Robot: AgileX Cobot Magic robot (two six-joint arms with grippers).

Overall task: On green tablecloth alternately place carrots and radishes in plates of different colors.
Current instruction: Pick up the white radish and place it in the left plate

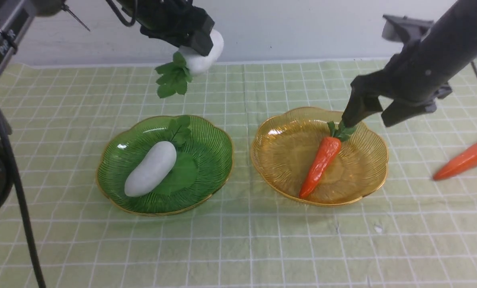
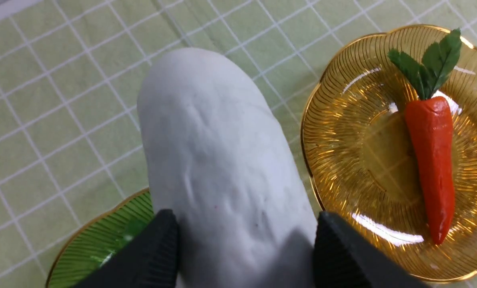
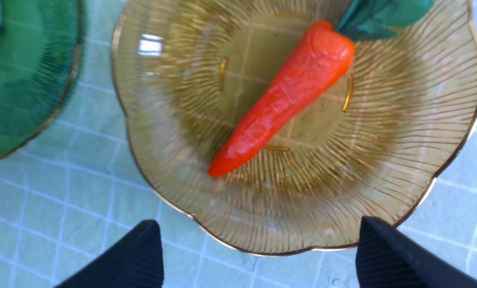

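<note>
White matte held radish is clamped across its thickness in the left gripper. It hangs in the air over the far part of the green tablecloth, tilted, with the leaf tuft hanging down and the rounded end up and toward the robot's right. The left wrist view shows both pads pressed on the body, with the blunt end sticking out beyond them. The green plate lies below the gripper and nearer the robot, and already holds the plated radish, which lies diagonally, leaves toward the far rim. The amber plate sits just beside it on the robot's right and holds the plated carrot, tip toward the robot and leaves toward the far rim. The right gripper hovers high over the near side of the amber plate with its jaws wide apart and nothing between them, both fingertips well away from the carrot leaves. The loose carrot lies on the cloth well to the right of the amber plate, partly cut off by the edge of the front view. Judgement: the right arm is the nearer one for the loose carrot. For the left arm, either plate means moving down and toward the robot. The green plate is closer, and the amber one requires crossing to the right. In the green plate, the held radish would fit best with its long axis parallel to the plated radish.
</note>
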